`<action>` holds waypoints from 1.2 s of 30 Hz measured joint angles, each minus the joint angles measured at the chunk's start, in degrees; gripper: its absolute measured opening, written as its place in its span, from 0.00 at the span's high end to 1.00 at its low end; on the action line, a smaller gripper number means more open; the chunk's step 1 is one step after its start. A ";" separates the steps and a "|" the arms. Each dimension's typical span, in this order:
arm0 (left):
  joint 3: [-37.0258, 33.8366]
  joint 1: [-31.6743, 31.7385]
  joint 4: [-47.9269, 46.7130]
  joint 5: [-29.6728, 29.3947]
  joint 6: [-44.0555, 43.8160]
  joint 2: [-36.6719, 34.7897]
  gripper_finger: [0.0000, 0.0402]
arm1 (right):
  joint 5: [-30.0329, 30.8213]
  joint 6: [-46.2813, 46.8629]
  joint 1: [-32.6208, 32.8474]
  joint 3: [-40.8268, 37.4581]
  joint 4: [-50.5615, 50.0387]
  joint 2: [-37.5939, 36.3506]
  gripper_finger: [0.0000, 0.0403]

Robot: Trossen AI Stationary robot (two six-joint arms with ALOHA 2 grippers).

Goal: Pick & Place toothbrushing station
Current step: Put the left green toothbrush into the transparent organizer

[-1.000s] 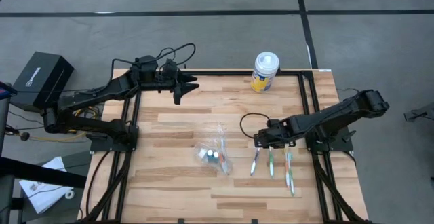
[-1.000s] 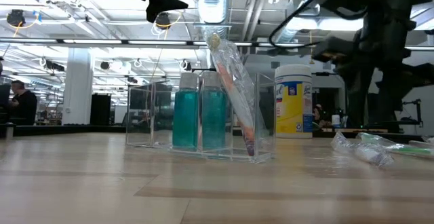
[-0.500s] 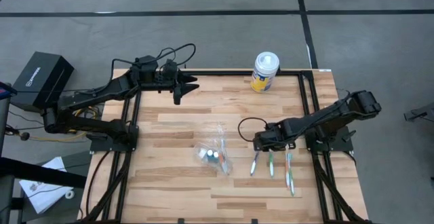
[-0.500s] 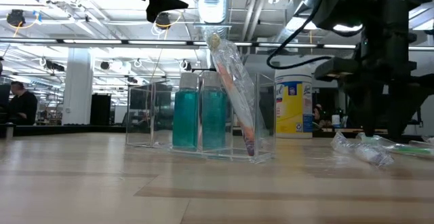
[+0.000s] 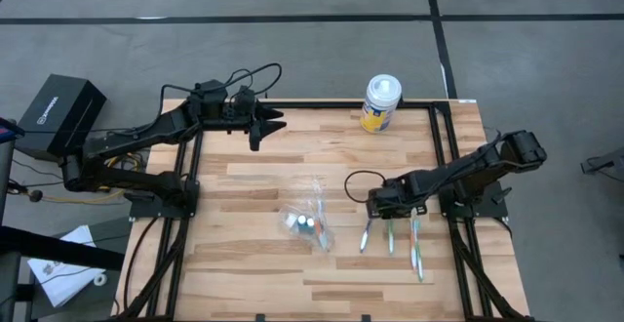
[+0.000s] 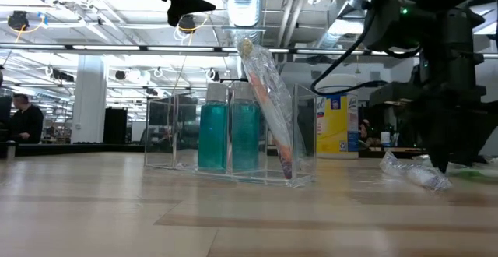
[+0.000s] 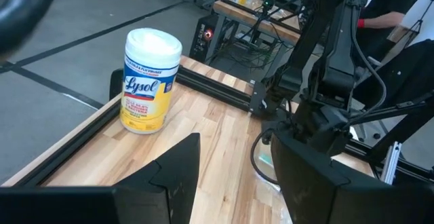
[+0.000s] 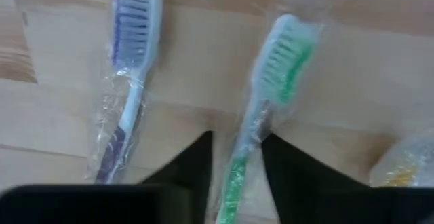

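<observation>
Four wrapped toothbrushes lie flat side by side on the table's right half: a purple one (image 8: 129, 61), a green one (image 8: 271, 88) (image 5: 390, 234) and two further right (image 5: 416, 247). My right gripper (image 8: 237, 137) (image 5: 388, 208) points down over them, open, with a finger on each side of the green toothbrush. A clear holder (image 5: 307, 221) (image 6: 233, 140) stands mid-table with two teal tubes and a wrapped orange toothbrush (image 6: 268, 109) leaning inside it. My left gripper (image 5: 263, 125) (image 7: 234, 176) hangs open in the air over the far left part of the table. My right gripper comes from above, pointing down, its fingers (image 8: 291, 166) on either side of the green toothbrush's neck (image 8: 252, 132), just below the bristle head, and across the brush. I cannot tell whether they touch its clear wrapper. The brush lies flat on the table.
A yellow-and-white wipes canister (image 5: 381, 102) (image 7: 150, 81) stands at the table's far edge, right of centre. Black frame rails (image 5: 444, 156) run along the table's sides. Bare wood (image 5: 244, 263) spreads over the near left part.
My right gripper has come down toward the toothbrushes, tipping to point more steeply downward. The toothbrushes and the clear holder have stayed where they were.
</observation>
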 joint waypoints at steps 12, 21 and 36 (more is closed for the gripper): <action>0.00 0.00 -0.02 -0.04 -0.02 0.00 0.56 | 5.81 -9.74 -4.79 -0.43 17.22 -1.36 0.99; 0.00 0.02 -0.08 -0.09 -0.02 0.00 0.56 | 24.63 -18.65 -6.24 -0.15 24.19 -19.15 1.00; -0.04 0.02 -0.43 -1.25 0.04 0.00 0.56 | 42.36 -54.75 2.88 1.09 52.07 -24.25 1.00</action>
